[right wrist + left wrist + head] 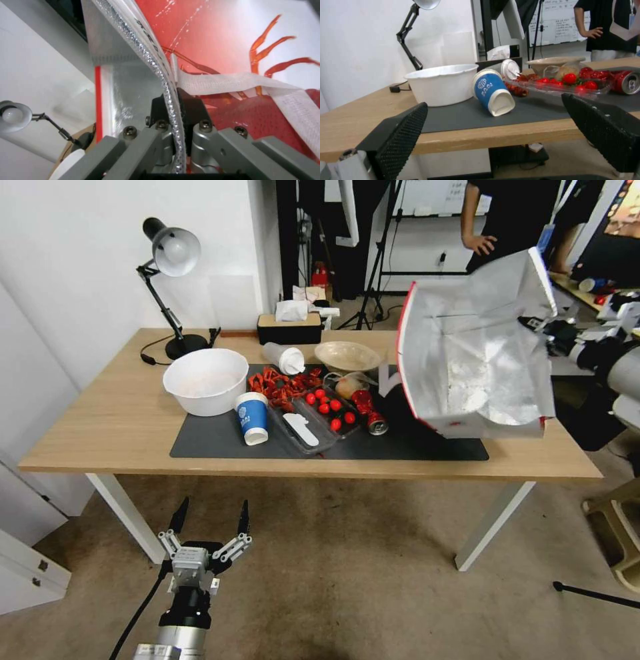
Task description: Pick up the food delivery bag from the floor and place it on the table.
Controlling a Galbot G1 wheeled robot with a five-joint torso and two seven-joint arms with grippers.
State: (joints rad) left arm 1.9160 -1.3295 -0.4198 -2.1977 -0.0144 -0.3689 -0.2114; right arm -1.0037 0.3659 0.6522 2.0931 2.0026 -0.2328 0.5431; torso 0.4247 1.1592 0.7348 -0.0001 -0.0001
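Aloft, the food delivery bag (477, 360) hangs tilted over the table's (100, 433) right end, foil mouth facing the camera, its rim pinched by the right gripper (173, 110); left gripper (208, 527) (spread) idles below the table edge.

Shiny foil-lined paper bag (477, 360), matt light-wood table (113, 427).

place: office-like lab | signs: whiteboard (437, 195), tripod stands (373, 267), desk lamp (170, 260), carpet floor (347, 580), wooden bench (100, 427)
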